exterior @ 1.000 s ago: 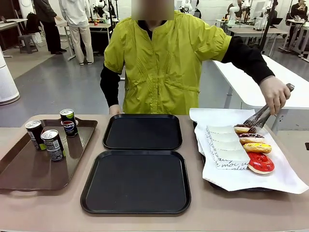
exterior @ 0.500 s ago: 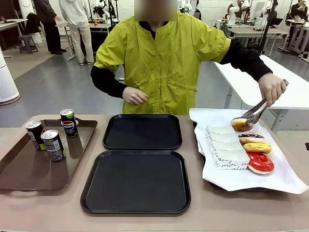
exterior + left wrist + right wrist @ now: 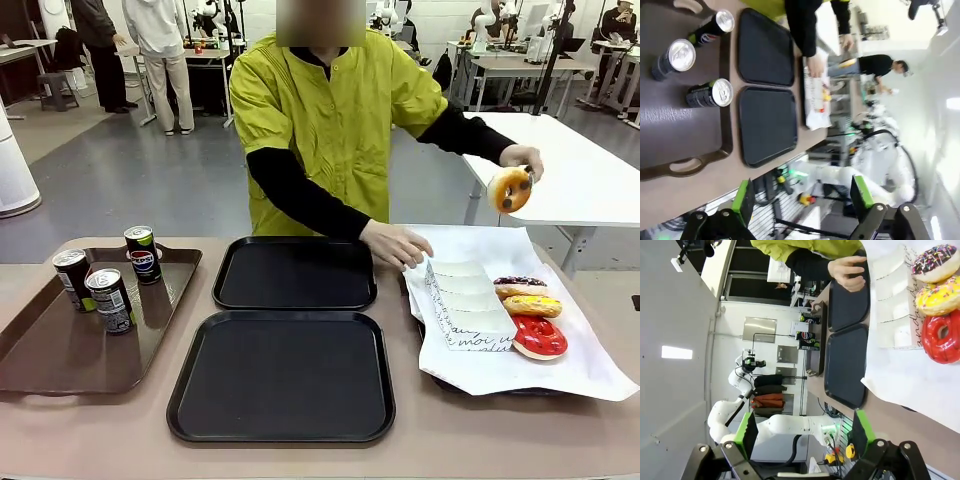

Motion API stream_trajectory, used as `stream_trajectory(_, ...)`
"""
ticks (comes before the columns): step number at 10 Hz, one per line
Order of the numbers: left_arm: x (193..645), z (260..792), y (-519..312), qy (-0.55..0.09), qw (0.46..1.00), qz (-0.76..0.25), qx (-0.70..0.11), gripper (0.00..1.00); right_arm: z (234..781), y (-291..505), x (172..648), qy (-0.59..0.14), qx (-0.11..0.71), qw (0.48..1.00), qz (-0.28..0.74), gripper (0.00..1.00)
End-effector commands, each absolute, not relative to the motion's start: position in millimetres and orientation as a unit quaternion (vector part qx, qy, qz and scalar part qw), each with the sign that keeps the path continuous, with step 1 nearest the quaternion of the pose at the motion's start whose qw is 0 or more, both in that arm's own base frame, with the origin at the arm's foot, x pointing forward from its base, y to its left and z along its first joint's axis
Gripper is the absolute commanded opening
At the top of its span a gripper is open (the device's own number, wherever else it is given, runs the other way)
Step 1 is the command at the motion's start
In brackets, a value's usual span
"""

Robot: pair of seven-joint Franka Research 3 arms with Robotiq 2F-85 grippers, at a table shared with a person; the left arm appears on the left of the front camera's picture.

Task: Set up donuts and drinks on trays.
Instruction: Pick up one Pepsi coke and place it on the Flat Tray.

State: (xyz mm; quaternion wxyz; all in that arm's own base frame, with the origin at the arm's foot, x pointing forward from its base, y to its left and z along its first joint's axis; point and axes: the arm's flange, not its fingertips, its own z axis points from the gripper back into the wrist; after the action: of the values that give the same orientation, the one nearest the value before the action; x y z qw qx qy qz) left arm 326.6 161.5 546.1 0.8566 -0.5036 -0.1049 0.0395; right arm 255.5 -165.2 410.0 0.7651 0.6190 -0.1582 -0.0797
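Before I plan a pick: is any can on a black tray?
No, all three cans stand on the brown tray, beside the black trays.

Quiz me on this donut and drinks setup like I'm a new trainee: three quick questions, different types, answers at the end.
1. How many cans stand on the brown tray?
2. True or false: the near black tray already holds a can.
3. What does the person's raised hand hold up? A) a can B) a glazed donut C) a cup
Key: 1) three 2) false 3) B
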Motion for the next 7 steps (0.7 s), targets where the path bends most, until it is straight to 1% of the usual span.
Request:
stream_trajectory(1, 349, 563, 124, -0.049, 0.926, 0.001, -0.374, 1.0, 411, -165, 258, -0.166, 0.621, 0.762, -0.078, 1.0)
stream_trajectory(2, 355, 562, 95, -0.016, 0.954, -0.025, -0.298, 1.0, 411, -165, 258, -0.166, 0.621, 0.762, -0.078, 1.0)
stream_trajectory(3, 362, 556, 62, -0.01, 0.971, -0.031, -0.235, 1.0, 411, -165, 258, -0.166, 0.621, 0.762, -0.078, 1.0)
stream_trajectory(4, 374, 546, 27, -0.018, 0.983, -0.033, -0.178, 1.0, 411, -165, 258, -0.166, 0.621, 0.762, -0.078, 1.0)
stream_trajectory(5, 387, 535, 3, -0.036, 0.99, -0.021, -0.136, 1.0, 411, -165, 258, -0.166, 0.621, 0.762, -0.078, 1.0)
stream_trajectory(7, 392, 507, -33, -0.059, 0.994, -0.009, -0.094, 1.0, 411, -165, 258, -0.166, 0.621, 0.762, -0.078, 1.0)
